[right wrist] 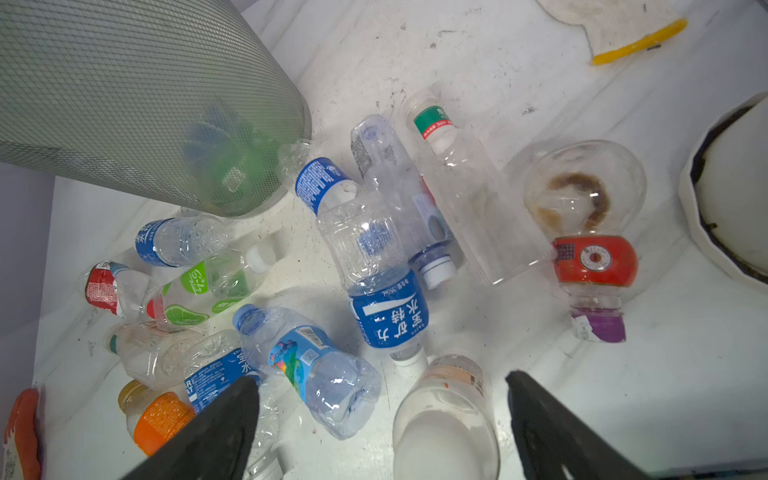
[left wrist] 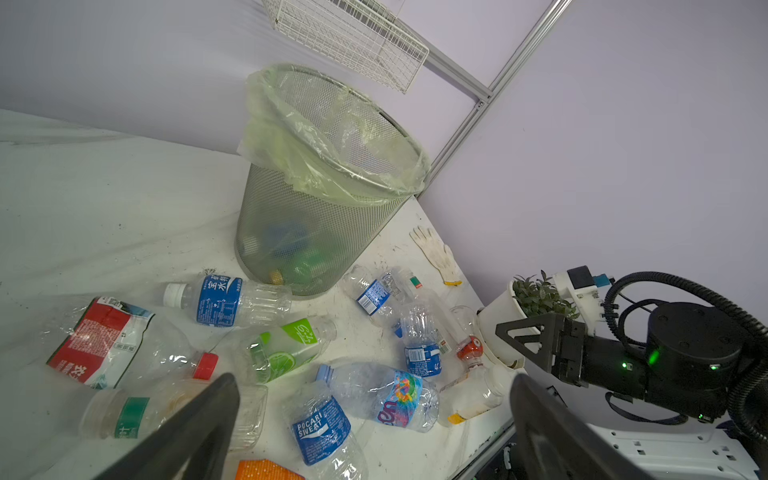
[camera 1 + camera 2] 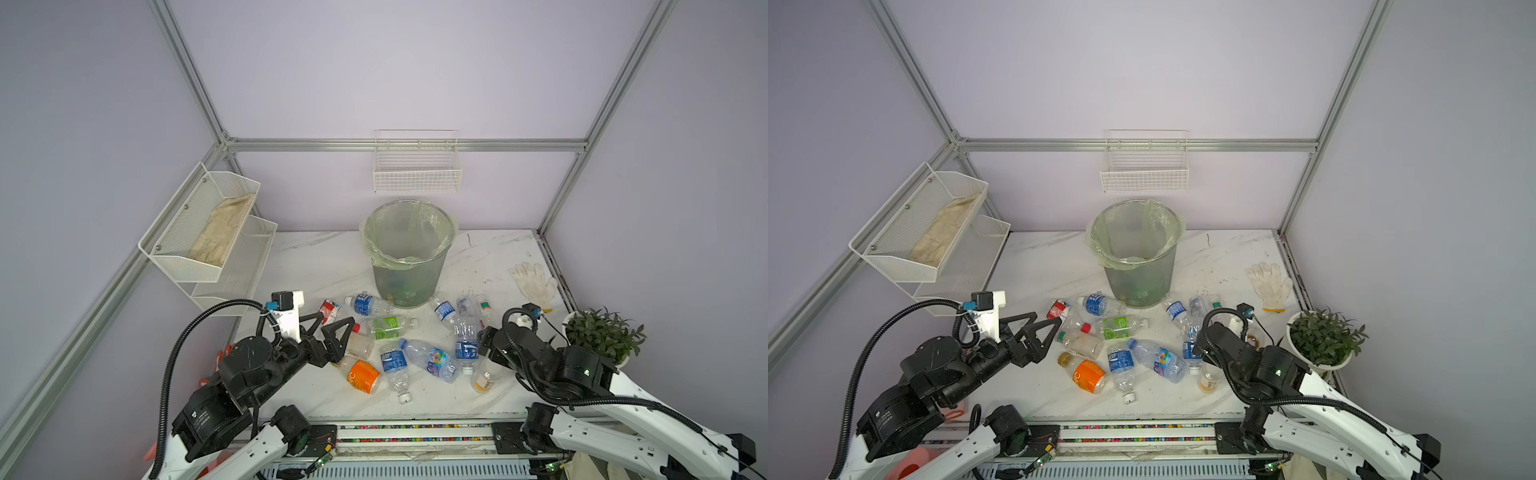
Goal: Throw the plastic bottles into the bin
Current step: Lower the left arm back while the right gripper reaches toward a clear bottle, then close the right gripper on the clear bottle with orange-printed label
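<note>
The left jaws stand spread wide with nothing between them, hanging over the left edge of the bottle heap by a clear bottle with a green band point(image 2: 133, 415). The right jaws are spread too and grip nothing; a milky bottle point(image 1: 446, 419) lies on the surface below the gap between them. The plastic bottles point(image 3: 432, 358) lie scattered and partly piled on the white surface point(image 3: 316, 266), in front of the bin point(image 3: 405, 282). The bin stands upright at the back middle, and blue and green shapes show through its mesh. At the right are a white glove point(image 3: 534, 279) and a potted plant point(image 3: 602, 334).
</note>
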`<action>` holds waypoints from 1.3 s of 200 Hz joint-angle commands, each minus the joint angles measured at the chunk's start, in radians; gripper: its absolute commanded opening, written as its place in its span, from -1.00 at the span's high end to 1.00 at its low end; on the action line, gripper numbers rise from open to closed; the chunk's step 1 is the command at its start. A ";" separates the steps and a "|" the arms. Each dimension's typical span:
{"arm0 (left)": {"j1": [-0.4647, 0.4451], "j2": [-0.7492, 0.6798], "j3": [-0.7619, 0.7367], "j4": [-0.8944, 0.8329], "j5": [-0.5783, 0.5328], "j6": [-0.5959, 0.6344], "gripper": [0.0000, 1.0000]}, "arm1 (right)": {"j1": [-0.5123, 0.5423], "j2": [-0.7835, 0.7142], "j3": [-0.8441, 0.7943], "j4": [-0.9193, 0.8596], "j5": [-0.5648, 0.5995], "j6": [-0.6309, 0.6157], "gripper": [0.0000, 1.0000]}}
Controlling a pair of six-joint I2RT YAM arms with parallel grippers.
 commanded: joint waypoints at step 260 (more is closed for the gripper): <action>-0.003 -0.064 -0.131 -0.069 0.012 -0.059 -1.00 | 0.008 0.199 -0.129 -0.023 -0.098 0.038 -0.74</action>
